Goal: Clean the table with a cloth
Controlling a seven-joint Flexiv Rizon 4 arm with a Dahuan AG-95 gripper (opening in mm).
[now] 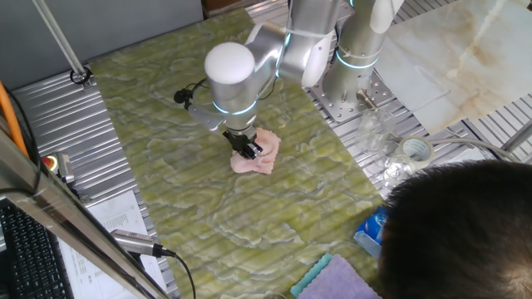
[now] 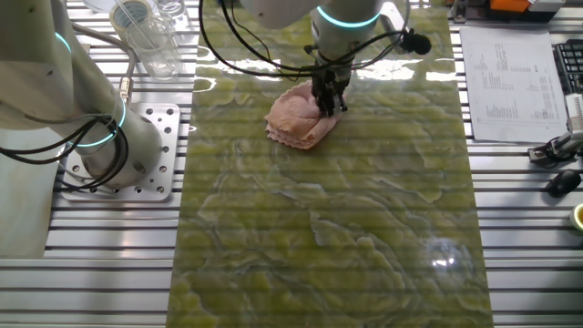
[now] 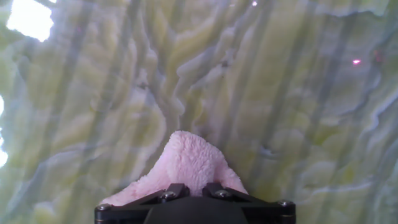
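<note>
The pale pink cloth [image 1: 254,154] lies crumpled on the yellow-green marbled table [image 1: 208,191], near its middle. My gripper [image 1: 250,149] points straight down into the cloth, its black fingers pinched together on the fabric. The other fixed view shows the cloth [image 2: 293,117] bunched under the gripper [image 2: 328,102], resting on the table [image 2: 328,228]. In the hand view the cloth [image 3: 186,163] bulges out between the fingers [image 3: 174,190], against the table [image 3: 280,93]. The fingertips are hidden in the fabric.
A lavender-and-teal fluffy cloth [image 1: 332,278] lies at the table's near end. The arm's base plate [image 2: 137,150] and clear plastic cups [image 2: 150,32] stand beside the table. Ribbed metal panels [image 1: 66,124] flank it, with papers [image 2: 510,73] to one side. A person's head [image 1: 465,232] fills a corner.
</note>
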